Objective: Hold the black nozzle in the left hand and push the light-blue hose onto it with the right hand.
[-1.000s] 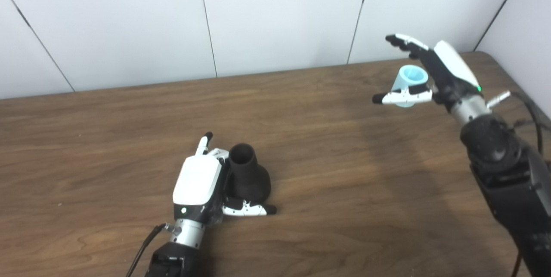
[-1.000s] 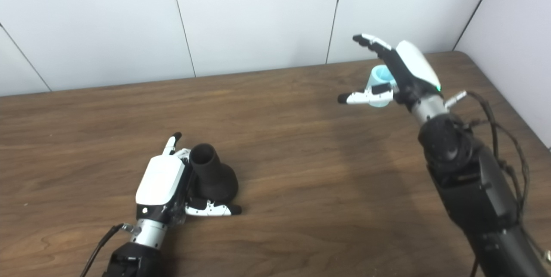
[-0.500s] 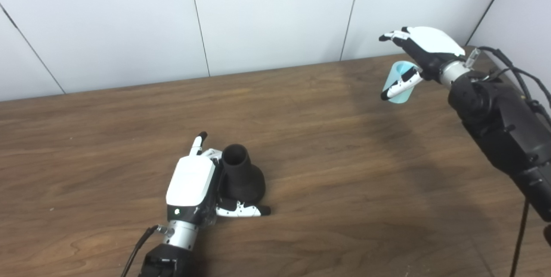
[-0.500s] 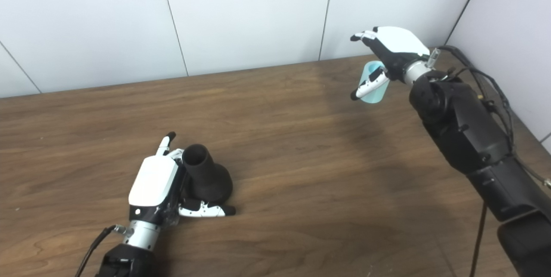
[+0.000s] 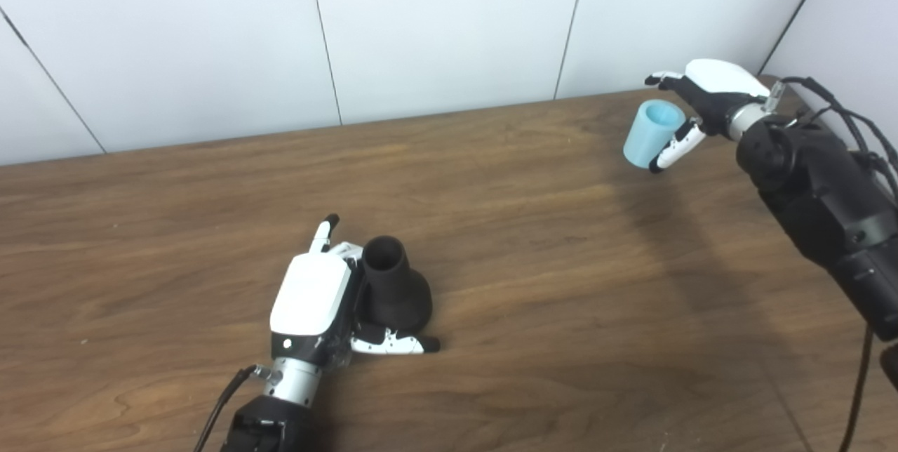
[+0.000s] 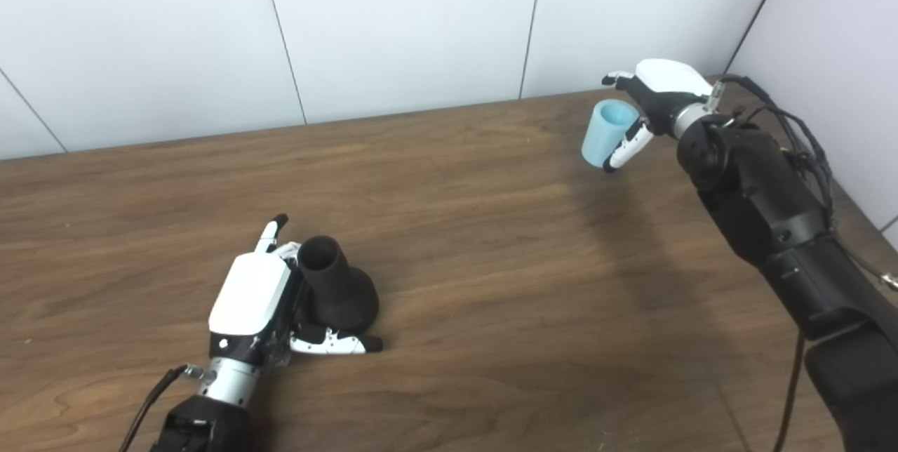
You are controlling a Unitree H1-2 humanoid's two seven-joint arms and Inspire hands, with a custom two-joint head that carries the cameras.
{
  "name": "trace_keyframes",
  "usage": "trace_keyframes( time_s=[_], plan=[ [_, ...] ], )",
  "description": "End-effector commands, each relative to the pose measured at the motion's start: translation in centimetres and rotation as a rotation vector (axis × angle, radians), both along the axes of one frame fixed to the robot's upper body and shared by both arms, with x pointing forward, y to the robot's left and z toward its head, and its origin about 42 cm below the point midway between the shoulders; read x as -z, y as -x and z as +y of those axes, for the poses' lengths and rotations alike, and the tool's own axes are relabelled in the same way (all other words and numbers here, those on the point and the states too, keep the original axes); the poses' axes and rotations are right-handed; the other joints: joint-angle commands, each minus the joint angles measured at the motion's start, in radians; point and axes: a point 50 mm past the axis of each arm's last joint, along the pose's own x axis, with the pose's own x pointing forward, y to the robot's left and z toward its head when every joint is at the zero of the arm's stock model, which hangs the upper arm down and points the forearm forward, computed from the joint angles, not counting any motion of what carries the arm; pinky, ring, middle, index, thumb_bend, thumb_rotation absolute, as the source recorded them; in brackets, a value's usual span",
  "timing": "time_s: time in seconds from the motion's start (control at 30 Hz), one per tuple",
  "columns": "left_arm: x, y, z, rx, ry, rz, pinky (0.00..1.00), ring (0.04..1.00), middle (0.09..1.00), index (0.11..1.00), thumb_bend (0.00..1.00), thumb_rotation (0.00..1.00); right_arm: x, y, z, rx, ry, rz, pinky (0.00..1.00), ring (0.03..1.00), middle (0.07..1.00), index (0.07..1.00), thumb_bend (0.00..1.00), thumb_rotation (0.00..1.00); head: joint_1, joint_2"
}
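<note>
1. The left hand (image 5: 312,301) is laid beside the black nozzle (image 5: 393,286), fingers curled loosely against it, thumb spread along its base.
2. The light-blue hose (image 5: 645,134), far right of the nozzle, is pinched by the right hand (image 5: 705,90).
3. The hose could be dropped if that light pinch slips.
4. Both are carried by a wooden counter (image 5: 526,241) below white wall panels (image 5: 449,24).
</note>
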Motion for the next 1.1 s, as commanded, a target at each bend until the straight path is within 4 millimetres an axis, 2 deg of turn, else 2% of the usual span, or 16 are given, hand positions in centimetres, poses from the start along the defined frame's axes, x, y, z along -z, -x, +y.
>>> trace_keyframes(
  time_s=[0.0, 0.2, 0.37, 0.8, 1.07],
  plan=[
    [1.3, 0.2, -0.3, 0.025, -0.042, 0.061, 1.0, 0.666, 0.489, 0.484, 0.53, 0.0, -2.9, -0.8, -0.7, -0.018, 0.011, -0.109, 0.76, 0.868, 0.868, 0.857, 0.9, 0.15, 0.001, -0.001],
    [1.4, 0.1, -0.3, 0.022, -0.038, 0.058, 1.0, 0.661, 0.48, 0.49, 0.53, 0.0, -1.7, -0.9, -1.5, -0.004, -0.061, -0.107, 0.7, 0.793, 0.83, 0.826, 0.91, 0.1, 0.003, -0.003],
    [1.4, 0.0, -0.1, 0.028, -0.044, 0.053, 1.0, 0.661, 0.477, 0.491, 0.53, 0.0, -1.5, -0.7, -1.9, -0.013, -0.092, -0.117, 0.65, 0.725, 0.79, 0.812, 0.89, 0.07, 0.001, -0.004],
    [1.2, 0.0, -0.2, 0.038, -0.049, 0.047, 1.0, 0.655, 0.474, 0.492, 0.53, 0.0, -2.1, -0.8, -1.8, -0.029, -0.094, -0.14, 0.65, 0.71, 0.774, 0.826, 0.86, 0.07, 0.003, -0.005],
    [1.1, -0.1, -0.4, 0.045, -0.056, 0.049, 1.0, 0.657, 0.474, 0.493, 0.53, 0.0, -1.7, -0.8, -2.2, -0.027, -0.096, -0.14, 0.65, 0.705, 0.767, 0.803, 0.84, 0.04, 0.0, -0.002]
  ],
)
